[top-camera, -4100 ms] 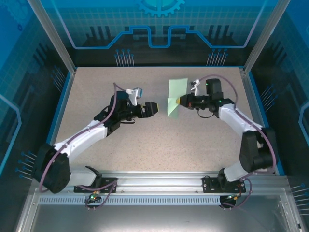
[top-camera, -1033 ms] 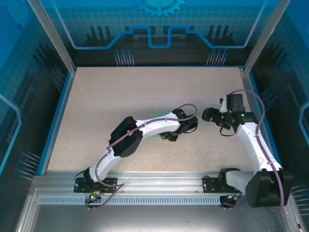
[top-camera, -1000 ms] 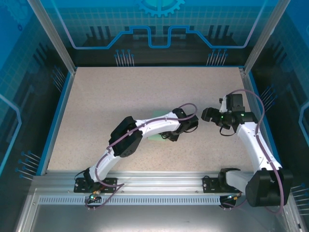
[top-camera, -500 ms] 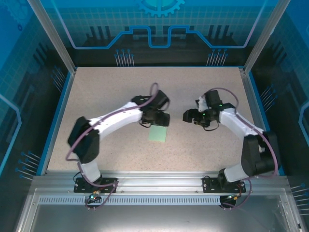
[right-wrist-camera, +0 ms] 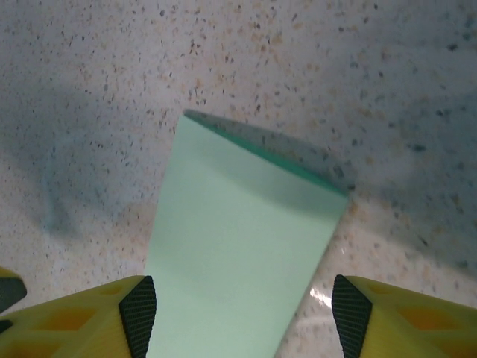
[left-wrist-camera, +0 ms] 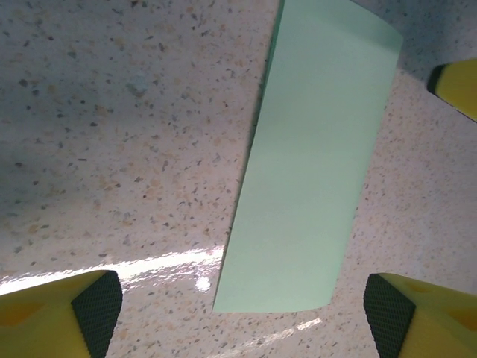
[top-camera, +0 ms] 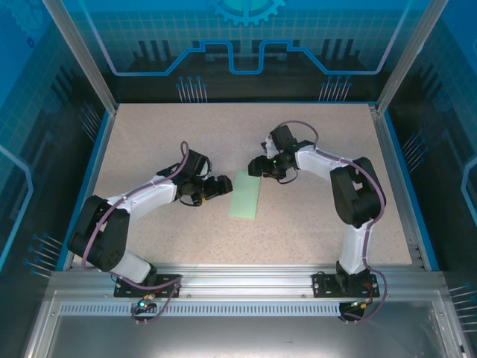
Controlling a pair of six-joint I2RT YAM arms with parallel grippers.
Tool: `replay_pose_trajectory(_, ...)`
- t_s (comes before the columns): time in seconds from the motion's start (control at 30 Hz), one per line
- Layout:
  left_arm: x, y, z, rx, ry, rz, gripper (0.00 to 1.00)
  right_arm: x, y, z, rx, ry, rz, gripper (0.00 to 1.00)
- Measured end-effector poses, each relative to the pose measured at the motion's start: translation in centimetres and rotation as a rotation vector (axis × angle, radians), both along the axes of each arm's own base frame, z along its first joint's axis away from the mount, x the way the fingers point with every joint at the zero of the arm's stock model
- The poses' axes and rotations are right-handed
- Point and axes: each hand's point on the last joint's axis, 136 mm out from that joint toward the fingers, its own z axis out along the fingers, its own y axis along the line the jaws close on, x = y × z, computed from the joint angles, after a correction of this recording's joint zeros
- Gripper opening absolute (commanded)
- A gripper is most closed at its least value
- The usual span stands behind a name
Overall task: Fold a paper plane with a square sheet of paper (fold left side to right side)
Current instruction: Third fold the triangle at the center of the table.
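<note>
**Top external view.** The square sheet of paper [top-camera: 246, 195], already doubled into a narrow strip, lay flat on the speckled table [top-camera: 149, 134] between the two arms. The left gripper [top-camera: 220, 186] sat just beside its left edge and the right gripper [top-camera: 256, 167] at its far end.

**Left wrist view.** The jaws stood wide apart and empty, with the strip lying on the table beyond them.

**Right wrist view.** The yellow fingers [right-wrist-camera: 82, 321] were spread either side of the strip's end and clamped nothing. That end curled slightly upward.

**Judged stage.** The left-to-right fold appeared made. The next move would call for pressing the crease flat, then catching a corner.

No brand, label or writing was legible.
</note>
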Motion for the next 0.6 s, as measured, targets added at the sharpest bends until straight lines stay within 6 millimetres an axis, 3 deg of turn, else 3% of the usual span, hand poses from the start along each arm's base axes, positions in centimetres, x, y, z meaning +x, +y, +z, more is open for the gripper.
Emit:
replay_pose_trajectory(0.2, 0.7, -1.1, 0.7, -0.060, -0.033, -0.024, 0.89, 0.6, 0.5, -0.8, -0.004, 0.010, 0.006, 0.65)
replay_pose_trajectory(0.43, 0.6, -1.4, 0.1, -0.070, -0.018, -0.033, 0.88, 0.6, 0.8, -2.6, -0.008, 0.048, 0.014, 0.65)
replay_pose_trajectory(0.6, 0.6, -1.4, -0.2, -0.068, -0.007, -0.035, 0.88, 0.8, 0.9, -2.7, -0.012, 0.053, 0.022, 0.64)
